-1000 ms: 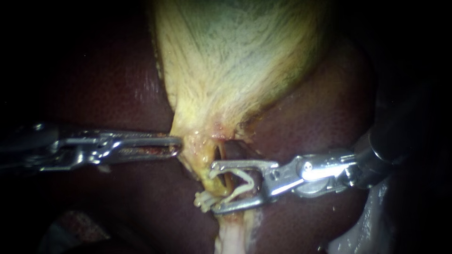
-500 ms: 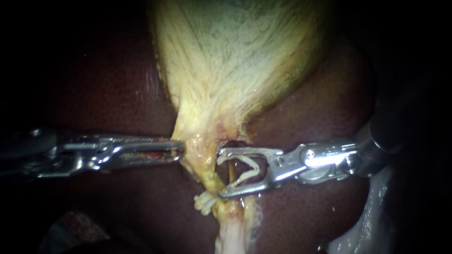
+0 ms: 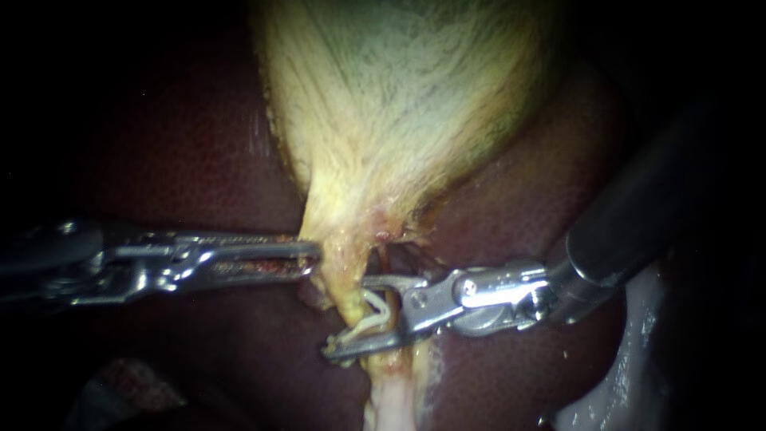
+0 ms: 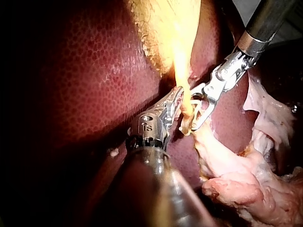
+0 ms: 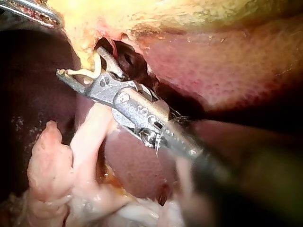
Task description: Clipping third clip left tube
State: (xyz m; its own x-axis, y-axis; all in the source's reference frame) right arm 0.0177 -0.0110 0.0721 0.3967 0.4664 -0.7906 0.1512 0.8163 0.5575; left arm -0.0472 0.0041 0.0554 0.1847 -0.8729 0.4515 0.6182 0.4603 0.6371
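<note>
The pale yellow gallbladder (image 3: pixel 399 104) narrows to a yellow tube (image 3: pixel 349 295) on the left of a dark gap. My right instrument (image 3: pixel 363 315) reaches across this tube, one jaw above and one below. The jaws press a white clip (image 3: pixel 373 311) around the tube and are still well apart. The right wrist view shows the clip (image 5: pixel 90 72) bent between the jaws of the right instrument (image 5: pixel 83 66). My left instrument (image 3: pixel 307 257) lies level, shut on the gallbladder's neck just above; its jaws (image 4: pixel 176 99) pinch that yellow tissue.
Dark red liver (image 3: pixel 175 160) surrounds the gallbladder. A pale strand of tissue (image 3: pixel 391 399) runs down from the tube, with lumpy pale fat (image 5: pixel 52 175) under the right instrument. More whitish tissue (image 3: pixel 630 367) lies at the lower right.
The right instrument slid left across the tube and its jaws narrowed, squeezing the clip. A white clip seen lower on the tube is now covered by the lower jaw. The left instrument edged right.
</note>
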